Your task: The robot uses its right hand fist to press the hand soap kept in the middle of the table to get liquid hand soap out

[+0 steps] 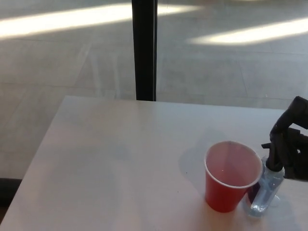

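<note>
A clear hand soap bottle (263,194) stands on the white table (120,159) near its right side, close behind and to the right of a red plastic cup (230,176). The bottle's dark pump top (273,161) rises just above the cup's rim. My black right hand (293,144) comes in from the right edge and sits right at the pump top. It is partly cut off by the picture edge, and its dark shape blends with the pump, so contact is unclear. My left hand does not show.
A black vertical post (144,48) stands behind the table's far edge, with grey floor and bright light streaks beyond. The cup is empty and upright, touching or nearly touching the bottle.
</note>
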Controlling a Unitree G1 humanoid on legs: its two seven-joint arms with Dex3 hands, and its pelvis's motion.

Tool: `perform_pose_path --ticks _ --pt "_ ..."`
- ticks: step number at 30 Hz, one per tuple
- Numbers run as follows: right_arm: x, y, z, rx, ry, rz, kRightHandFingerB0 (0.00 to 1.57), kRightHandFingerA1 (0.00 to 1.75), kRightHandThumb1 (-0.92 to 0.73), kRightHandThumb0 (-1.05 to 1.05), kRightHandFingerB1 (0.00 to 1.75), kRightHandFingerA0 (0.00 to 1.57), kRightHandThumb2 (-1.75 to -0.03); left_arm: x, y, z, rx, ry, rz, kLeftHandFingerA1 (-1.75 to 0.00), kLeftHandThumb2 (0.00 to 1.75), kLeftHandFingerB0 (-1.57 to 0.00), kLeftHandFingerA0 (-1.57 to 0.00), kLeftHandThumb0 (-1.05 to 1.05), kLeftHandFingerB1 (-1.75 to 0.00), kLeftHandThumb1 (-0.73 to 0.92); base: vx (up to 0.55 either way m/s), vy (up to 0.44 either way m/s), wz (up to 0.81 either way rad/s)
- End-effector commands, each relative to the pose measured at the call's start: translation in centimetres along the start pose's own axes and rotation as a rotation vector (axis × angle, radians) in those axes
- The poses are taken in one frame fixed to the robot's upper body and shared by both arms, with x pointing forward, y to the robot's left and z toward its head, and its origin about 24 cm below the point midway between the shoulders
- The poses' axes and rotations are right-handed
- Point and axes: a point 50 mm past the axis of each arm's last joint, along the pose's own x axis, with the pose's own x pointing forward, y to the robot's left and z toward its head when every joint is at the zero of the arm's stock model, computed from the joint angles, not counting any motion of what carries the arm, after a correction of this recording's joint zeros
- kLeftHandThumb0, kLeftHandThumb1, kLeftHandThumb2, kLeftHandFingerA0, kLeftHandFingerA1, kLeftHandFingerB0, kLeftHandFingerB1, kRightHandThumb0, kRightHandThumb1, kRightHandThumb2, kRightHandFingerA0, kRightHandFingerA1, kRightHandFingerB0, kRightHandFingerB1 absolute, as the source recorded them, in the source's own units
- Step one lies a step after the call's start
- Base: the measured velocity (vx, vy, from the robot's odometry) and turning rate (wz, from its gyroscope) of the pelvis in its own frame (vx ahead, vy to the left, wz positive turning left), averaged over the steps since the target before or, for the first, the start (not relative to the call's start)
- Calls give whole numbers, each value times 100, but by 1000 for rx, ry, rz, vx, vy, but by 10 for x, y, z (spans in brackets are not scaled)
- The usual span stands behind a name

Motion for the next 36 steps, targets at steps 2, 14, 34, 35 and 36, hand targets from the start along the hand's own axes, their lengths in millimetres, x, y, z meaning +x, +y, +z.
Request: perform_pose_path --ticks 2,14,34,35,36 --pt "16 -39 59 142 93 -94 66 175 -64 -29 154 97 -113 0 20 -1 17 13 42 -84 99 -47 -64 -18 -74 45 0 0 0" --pt "3 -78 160 212 -197 -176 68 175 -62 -29 137 95 -112 -1 20 -7 40 29 44 -88 93 -49 -66 -17 -76 50 0 0 0" --pt "-244 -207 54 125 99 -1669 63 146 -50 -61 104 137 -114 -2 23 -10 19 36 53 -87 99 -48 -68 -17 -75 45 0 0 0" --pt "-249 -207 50 129 112 -1698 63 143 -54 -69 110 123 -114 -2 22 -10 19 34 51 -89 94 -50 -65 -18 -77 48 0 0 0" --pt "-259 -205 41 141 146 -1745 55 138 -62 -67 104 112 -119 -2 22 -10 22 33 50 -89 93 -51 -66 -18 -77 48 0 0 0"
